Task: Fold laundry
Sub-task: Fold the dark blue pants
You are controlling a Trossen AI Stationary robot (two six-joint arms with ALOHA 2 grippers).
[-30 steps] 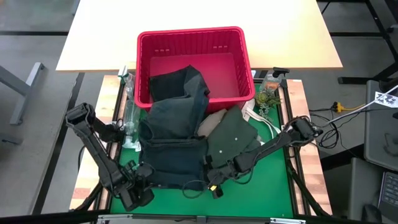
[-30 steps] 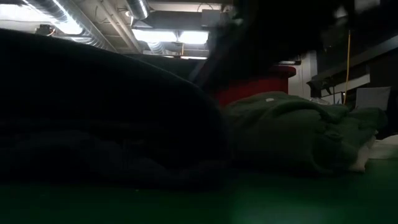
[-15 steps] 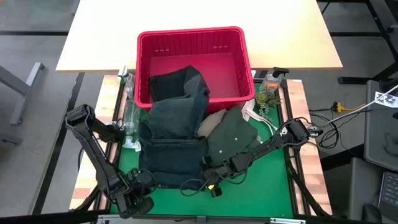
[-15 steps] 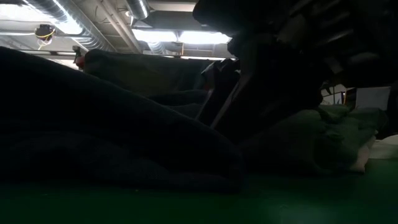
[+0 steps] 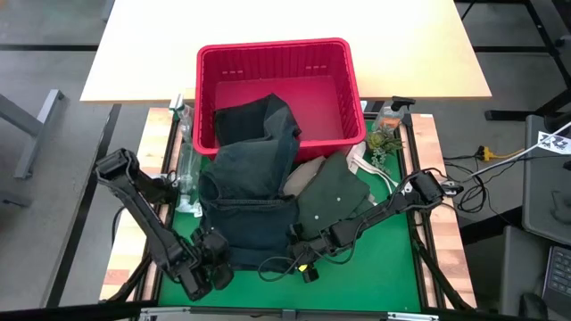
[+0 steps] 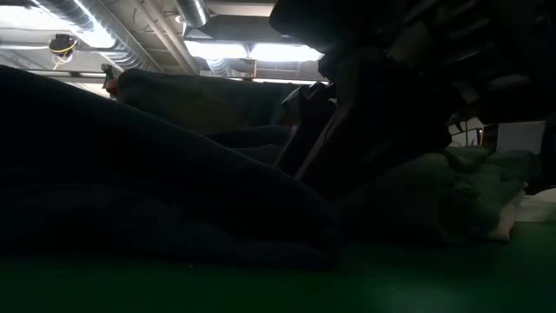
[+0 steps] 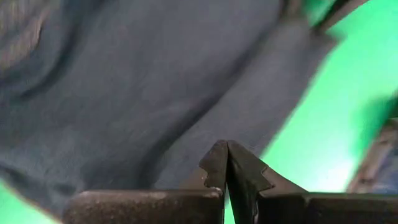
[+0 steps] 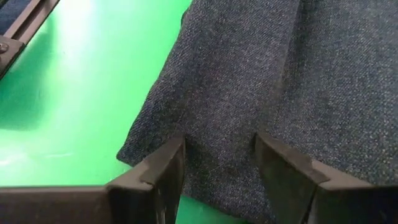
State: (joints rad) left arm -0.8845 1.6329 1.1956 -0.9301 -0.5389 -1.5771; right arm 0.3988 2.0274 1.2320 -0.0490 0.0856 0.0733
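**Red basket, jeans and both grippers at the mat's near edge**

Red slatted basket (image 5: 339,71) stands at the far end of the green mat (image 5: 393,276); a dark garment (image 5: 254,118) lies inside it and spills over its near wall. Dark blue jeans (image 5: 245,209) run from that wall down the mat to the near edge; an olive shirt (image 5: 335,201) lies just beside them on the right, over a tan top (image 5: 303,174). Left arm reaches in low from the left; left gripper (image 5: 212,267) sits at the jeans' near-left corner, its fingers (image 7: 217,165) pressed together, tips against the denim, with nothing seen between them. Right arm stretches low across the shirt; right gripper (image 5: 299,251) rests at the jeans' near-right hem, fingers (image 8: 168,165) spread apart, straddling the denim edge without clamping it.
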